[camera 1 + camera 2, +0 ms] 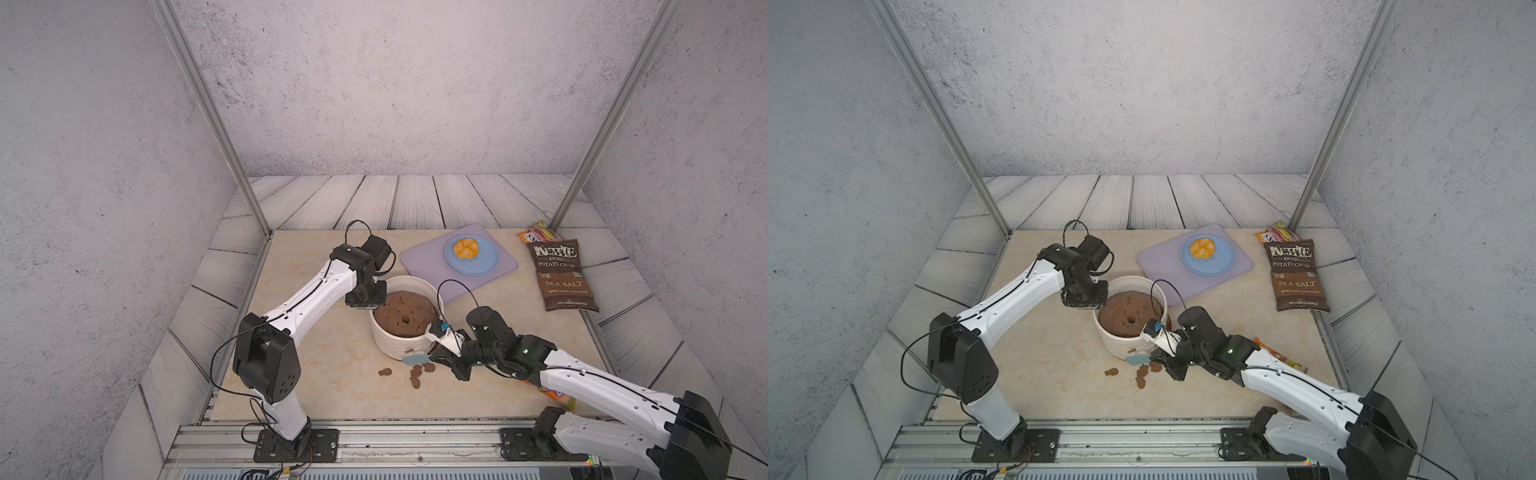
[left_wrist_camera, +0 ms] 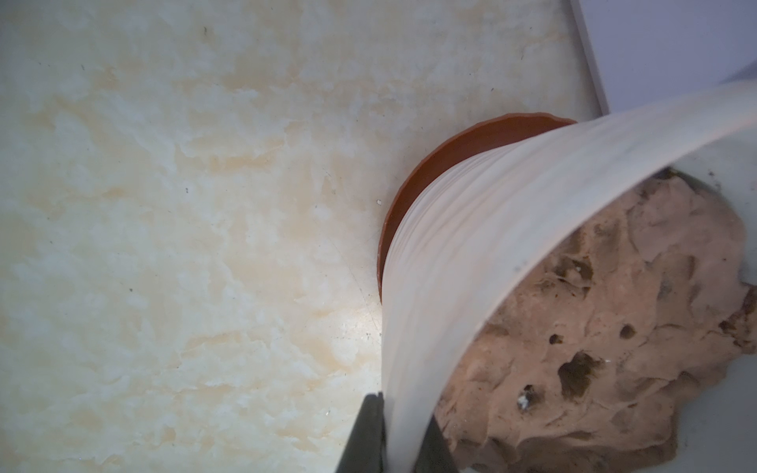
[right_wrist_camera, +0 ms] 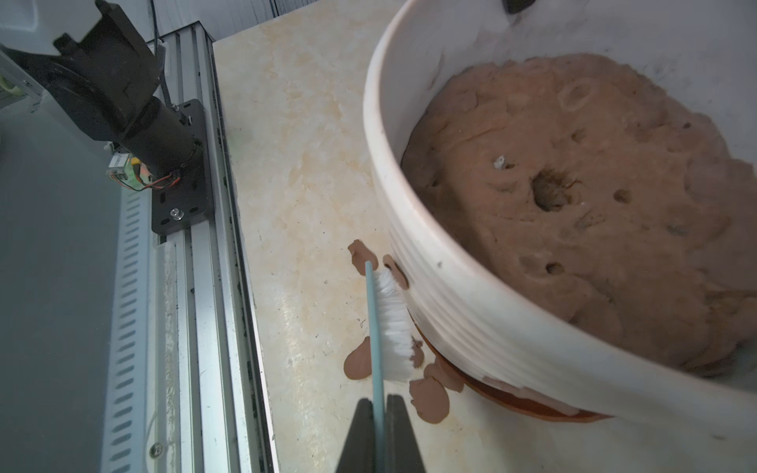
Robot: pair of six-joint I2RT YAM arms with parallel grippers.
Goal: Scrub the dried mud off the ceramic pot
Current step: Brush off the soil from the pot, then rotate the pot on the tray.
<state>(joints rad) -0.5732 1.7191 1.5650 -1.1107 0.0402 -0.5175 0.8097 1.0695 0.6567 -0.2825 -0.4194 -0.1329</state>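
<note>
The cream ribbed ceramic pot (image 1: 399,338) (image 1: 1121,345) stands on a brown saucer (image 2: 413,184), with a domed soil mound (image 1: 405,311) inside. My left gripper (image 1: 370,307) (image 2: 403,438) is shut on the pot's far-left rim, one finger outside the wall and one inside. My right gripper (image 1: 436,357) (image 3: 379,413) is shut on a teal brush (image 3: 391,323) whose white bristles press the pot's lower front wall (image 3: 471,311). Flakes of dried mud (image 1: 385,372) (image 3: 430,399) lie on the table below the brush. One patch (image 3: 395,268) clings to the wall by the brush tip.
Behind the pot, a purple mat (image 1: 424,266) carries a blue plate (image 1: 488,266) with orange food. A brown chip bag (image 1: 561,274) and a snack packet (image 1: 540,232) lie at the right edge. Another packet (image 1: 557,395) lies under my right arm. The metal rail (image 3: 205,286) runs along the front.
</note>
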